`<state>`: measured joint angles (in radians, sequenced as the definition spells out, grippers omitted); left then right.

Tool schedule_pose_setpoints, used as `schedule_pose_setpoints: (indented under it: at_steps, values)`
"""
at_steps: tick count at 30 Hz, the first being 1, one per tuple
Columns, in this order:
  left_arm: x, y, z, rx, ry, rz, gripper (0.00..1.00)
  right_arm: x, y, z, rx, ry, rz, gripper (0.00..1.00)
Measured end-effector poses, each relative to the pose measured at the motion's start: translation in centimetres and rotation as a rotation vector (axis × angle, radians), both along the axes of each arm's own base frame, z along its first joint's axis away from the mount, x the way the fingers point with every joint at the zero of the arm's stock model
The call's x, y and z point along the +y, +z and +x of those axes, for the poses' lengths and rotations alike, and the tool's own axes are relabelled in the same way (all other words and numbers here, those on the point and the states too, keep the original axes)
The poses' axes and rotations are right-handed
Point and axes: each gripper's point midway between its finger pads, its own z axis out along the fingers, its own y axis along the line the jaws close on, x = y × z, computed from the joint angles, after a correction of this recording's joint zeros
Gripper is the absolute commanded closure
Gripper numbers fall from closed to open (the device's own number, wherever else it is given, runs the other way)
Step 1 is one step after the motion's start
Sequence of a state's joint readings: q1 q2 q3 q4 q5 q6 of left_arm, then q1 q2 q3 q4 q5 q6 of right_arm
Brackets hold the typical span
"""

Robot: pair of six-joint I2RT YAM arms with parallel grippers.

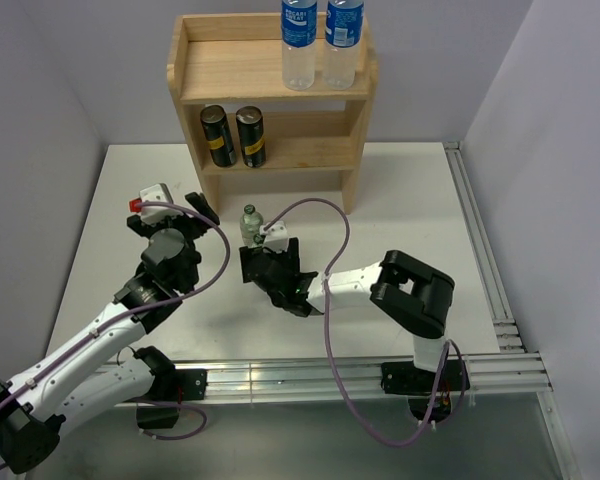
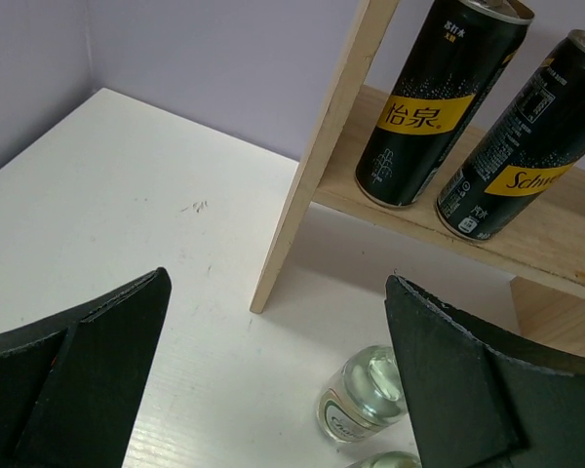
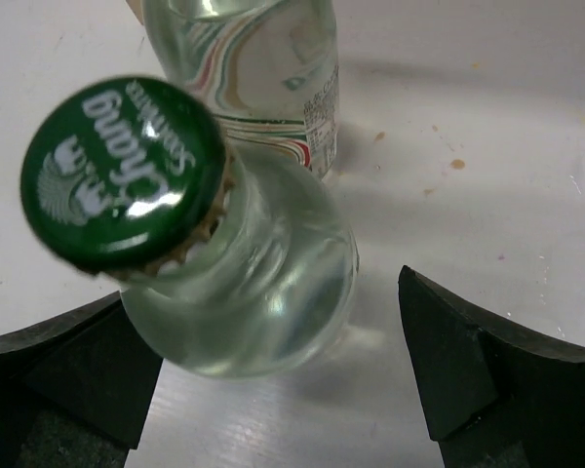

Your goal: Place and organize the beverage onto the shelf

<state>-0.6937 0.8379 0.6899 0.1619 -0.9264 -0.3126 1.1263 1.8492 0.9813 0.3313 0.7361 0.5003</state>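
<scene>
The wooden shelf (image 1: 270, 75) stands at the back of the table. Two blue-labelled plastic bottles (image 1: 299, 40) stand on its top tier at the right. Two dark gold-topped cans (image 1: 233, 136) stand on the lower tier at the left and also show in the left wrist view (image 2: 424, 107). Two clear glass bottles (image 1: 249, 224) stand together on the table before the shelf. My right gripper (image 3: 263, 292) is open around the nearer, green-capped glass bottle (image 3: 244, 292), which sits close to its left finger; the other bottle (image 3: 263, 68) stands just behind. My left gripper (image 2: 278, 283) is open and empty, left of the bottles (image 2: 364, 395).
The shelf's side panel foot (image 2: 273, 283) stands on the table just ahead of the left gripper. Grey walls close the left, back and right. Metal rails (image 1: 480, 250) run along the right and near edges of the white table (image 1: 400, 200).
</scene>
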Motion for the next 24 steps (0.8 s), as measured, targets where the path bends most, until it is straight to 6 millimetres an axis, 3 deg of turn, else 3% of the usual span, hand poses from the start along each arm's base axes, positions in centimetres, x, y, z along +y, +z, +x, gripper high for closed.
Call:
schedule_pose_setpoints:
  at_steps: [6, 17, 24]
  values:
    - [-0.1, -0.1, 0.2, 0.001, 0.006, 0.010, 0.01, 0.9, -0.1, 0.9, -0.007, 0.000, 0.021, 0.02]
    - [-0.2, -0.4, 0.4, 0.010, 0.007, 0.021, 0.01, 0.6, -3.8, 1.9, 0.013, -0.009, -0.022, 0.06]
    - [-0.2, -0.4, 0.4, 0.011, 0.007, 0.021, 0.01, 0.7, -3.2, 2.7, -0.013, -0.015, 0.001, 0.27]
